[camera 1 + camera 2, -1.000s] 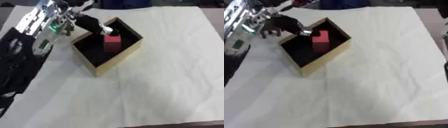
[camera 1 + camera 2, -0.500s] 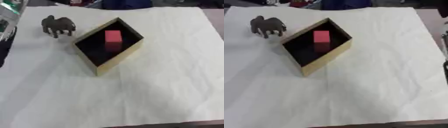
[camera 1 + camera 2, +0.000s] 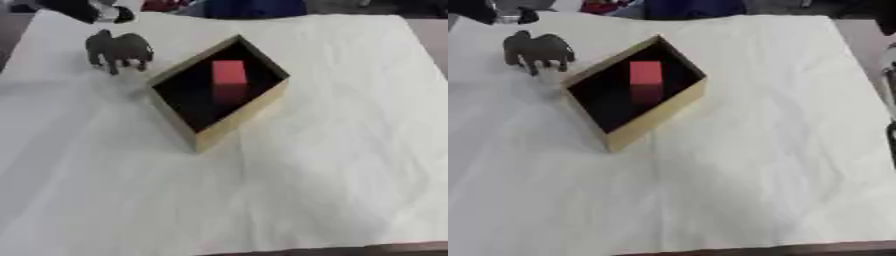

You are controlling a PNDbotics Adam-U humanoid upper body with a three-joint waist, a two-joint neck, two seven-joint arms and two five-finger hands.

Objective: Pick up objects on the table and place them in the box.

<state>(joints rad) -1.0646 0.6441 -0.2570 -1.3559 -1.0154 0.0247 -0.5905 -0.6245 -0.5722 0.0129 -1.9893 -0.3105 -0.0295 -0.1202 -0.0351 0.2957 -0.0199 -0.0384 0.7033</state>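
Comparing with a second ago: left arm gone from over the tan, black-lined box (image 3: 241,122); red block (image 3: 229,76) lies inside. Dark elephant figurine (image 3: 118,49) stands just beside, unpicked. Neither hand fully visible; finger state unknown.

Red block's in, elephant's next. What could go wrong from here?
The toy elephant stands upright on thin legs, close beside the box's far-left wall, so a sideways reach may topple it or nudge the box. The red block already fills part of the floor, so the elephant may land on it. The white cloth is creased and could bunch up if dragged.
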